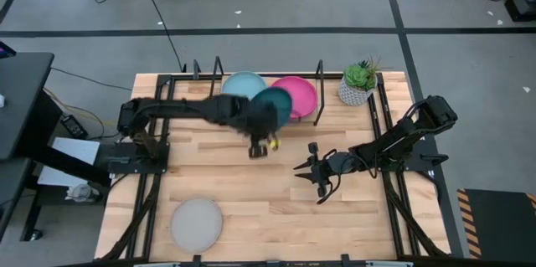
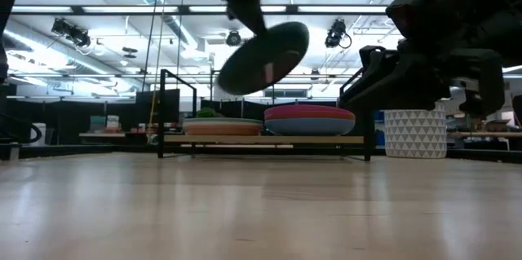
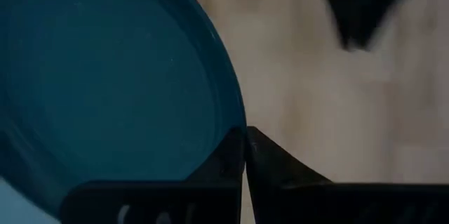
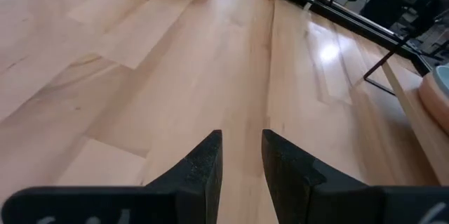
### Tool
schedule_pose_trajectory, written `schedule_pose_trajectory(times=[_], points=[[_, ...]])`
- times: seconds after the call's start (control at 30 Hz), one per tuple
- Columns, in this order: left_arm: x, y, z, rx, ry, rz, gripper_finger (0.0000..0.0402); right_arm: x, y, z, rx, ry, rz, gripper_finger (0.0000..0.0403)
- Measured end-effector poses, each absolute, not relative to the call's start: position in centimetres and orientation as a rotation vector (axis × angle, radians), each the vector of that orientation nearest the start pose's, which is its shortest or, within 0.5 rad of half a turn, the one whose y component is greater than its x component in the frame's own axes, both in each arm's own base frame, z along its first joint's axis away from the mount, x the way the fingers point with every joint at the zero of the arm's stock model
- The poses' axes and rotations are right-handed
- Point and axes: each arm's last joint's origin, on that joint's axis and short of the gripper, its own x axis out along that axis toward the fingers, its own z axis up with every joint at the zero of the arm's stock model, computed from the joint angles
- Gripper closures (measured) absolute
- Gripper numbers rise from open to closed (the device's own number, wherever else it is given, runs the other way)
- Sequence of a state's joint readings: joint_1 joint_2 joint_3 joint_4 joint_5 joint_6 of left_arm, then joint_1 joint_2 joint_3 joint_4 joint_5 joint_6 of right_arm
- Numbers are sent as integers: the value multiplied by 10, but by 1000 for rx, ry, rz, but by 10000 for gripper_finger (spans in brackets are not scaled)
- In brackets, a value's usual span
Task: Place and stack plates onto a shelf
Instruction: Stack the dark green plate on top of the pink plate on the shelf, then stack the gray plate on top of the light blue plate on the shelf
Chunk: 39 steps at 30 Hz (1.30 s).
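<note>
My left gripper (image 1: 261,140) is shut on the teal plate (image 1: 273,105), held in the air just in front of the shelf (image 2: 261,139). In the low view the teal plate (image 2: 265,56) hangs tilted above the shelf's two stacks. The left stack (image 2: 222,126) has a pale blue plate (image 1: 241,84) on top. The right stack (image 2: 310,119) has the magenta plate (image 1: 299,95) on top. A grey plate (image 1: 197,222) lies flat near the table's near edge. My right gripper (image 1: 308,172) waits open, low over the middle of the table. My left gripper pinches the teal plate's rim (image 3: 235,122) between its two fingers, on the side of the plate toward the table's near edge. The plate is lifted clear of the table and the shelf and sits tilted in the hold.
A potted plant (image 1: 360,84) in a white patterned pot stands at the shelf's right end. Black loop uprights (image 1: 319,91) rise from the shelf. Bare slatted tabletop (image 4: 175,76) lies between the shelf and the grey plate.
</note>
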State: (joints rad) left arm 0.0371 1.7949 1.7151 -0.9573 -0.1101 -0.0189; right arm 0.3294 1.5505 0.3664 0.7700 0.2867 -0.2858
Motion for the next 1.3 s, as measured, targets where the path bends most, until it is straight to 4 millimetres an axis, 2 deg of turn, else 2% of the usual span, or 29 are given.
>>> schedule_pose_trajectory(times=[0.2, 0.3, 0.37, 0.53, 0.73, 1.07, 1.17, 1.3], points=[[390, 72, 319, 213, 912, 135, 393, 237, 77, 123, -376, 401, 110, 296], [399, 87, 315, 280, 862, 136, 393, 236, 79, 122, -360, 415, 116, 296], [405, 93, 305, 322, 878, 118, 393, 233, 81, 120, -352, 424, 118, 296], [419, 98, 270, 398, 979, 49, 394, 226, 84, 116, -342, 425, 90, 296], [425, 101, 250, 428, 1036, 29, 385, 222, 88, 116, -354, 408, 61, 296], [428, 105, 249, 445, 1040, 131, 253, 221, 91, 116, -354, 402, 71, 296], [428, 104, 252, 449, 1028, 152, 237, 221, 91, 116, -356, 404, 67, 296], [425, 103, 253, 441, 1051, 216, 238, 221, 91, 116, -357, 404, 64, 296]])
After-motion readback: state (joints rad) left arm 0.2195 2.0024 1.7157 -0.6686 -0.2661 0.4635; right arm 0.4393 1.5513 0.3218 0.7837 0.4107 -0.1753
